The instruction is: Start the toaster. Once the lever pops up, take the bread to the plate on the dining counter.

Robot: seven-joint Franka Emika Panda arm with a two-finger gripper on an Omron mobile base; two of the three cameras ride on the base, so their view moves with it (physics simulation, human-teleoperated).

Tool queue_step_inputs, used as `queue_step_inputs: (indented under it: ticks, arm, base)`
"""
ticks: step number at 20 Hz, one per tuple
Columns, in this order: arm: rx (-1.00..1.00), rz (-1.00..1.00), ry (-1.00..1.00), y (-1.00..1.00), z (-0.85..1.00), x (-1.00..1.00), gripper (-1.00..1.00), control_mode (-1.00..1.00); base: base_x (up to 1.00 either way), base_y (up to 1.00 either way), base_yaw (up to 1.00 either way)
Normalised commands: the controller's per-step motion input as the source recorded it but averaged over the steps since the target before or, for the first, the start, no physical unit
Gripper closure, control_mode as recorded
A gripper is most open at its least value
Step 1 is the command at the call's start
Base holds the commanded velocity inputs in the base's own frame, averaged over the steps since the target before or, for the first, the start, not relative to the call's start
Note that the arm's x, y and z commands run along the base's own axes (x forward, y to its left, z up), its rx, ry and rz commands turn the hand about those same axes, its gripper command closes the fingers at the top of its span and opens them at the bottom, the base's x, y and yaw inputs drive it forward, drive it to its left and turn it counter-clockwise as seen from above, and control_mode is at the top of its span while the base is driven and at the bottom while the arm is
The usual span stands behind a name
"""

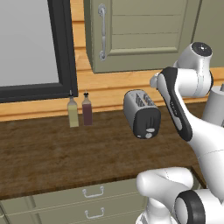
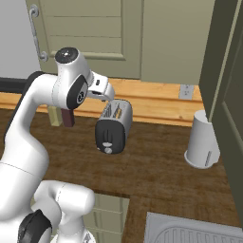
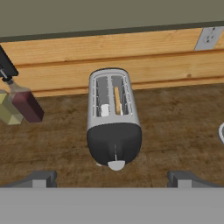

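Dark wood grain runs across the desk (image 1: pixel 39 153), where two bottles, one yellowish (image 1: pixel 73 113) and one dark red (image 1: pixel 87 110), stand side by side at the left against the back wall. Right of them sits the silver toaster (image 3: pixel 113 120), black end face toward the robot, a thin tan bread (image 3: pixel 117 100) slice upright in its right slot. Poised above it, the gripper (image 3: pixel 112 178) has its jaws spread wide, holding nothing, and a white canister (image 2: pixel 203 140) stands well off to the right.

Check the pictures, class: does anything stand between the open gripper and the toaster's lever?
Nothing visible does. In the hand view the gripper hangs open above the toaster, bare counter around it. The bottles stand off to one side, near the wall.
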Motion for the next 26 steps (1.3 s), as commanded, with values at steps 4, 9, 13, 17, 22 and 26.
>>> queue_step_inputs:
  ticks: [4, 9, 13, 17, 22, 26]
  arm:
    - [0.00, 0.00, 0.00, 0.00, 0.00, 0.00, -1.00, -1.00]
    - [0.00, 0.00, 0.00, 0.00, 0.00, 0.00, -1.00, -1.00]
    - [0.00, 0.00, 0.00, 0.00, 0.00, 0.00, -1.00, -1.00]
    - [0.00, 0.00, 0.00, 0.00, 0.00, 0.00, -1.00, -1.00]
    - [0.00, 0.00, 0.00, 0.00, 0.00, 0.00, -1.00, -1.00]
    - [0.00, 0.00, 0.00, 0.00, 0.00, 0.00, -1.00, -1.00]
  base:
    - [0.00, 0.00, 0.00]
    - [0.00, 0.00, 0.00]
    - [0.00, 0.00, 0.00]
    - [0.00, 0.00, 0.00]
    - [0.00, 0.00, 0.00]
    - [0.00, 0.00, 0.00]
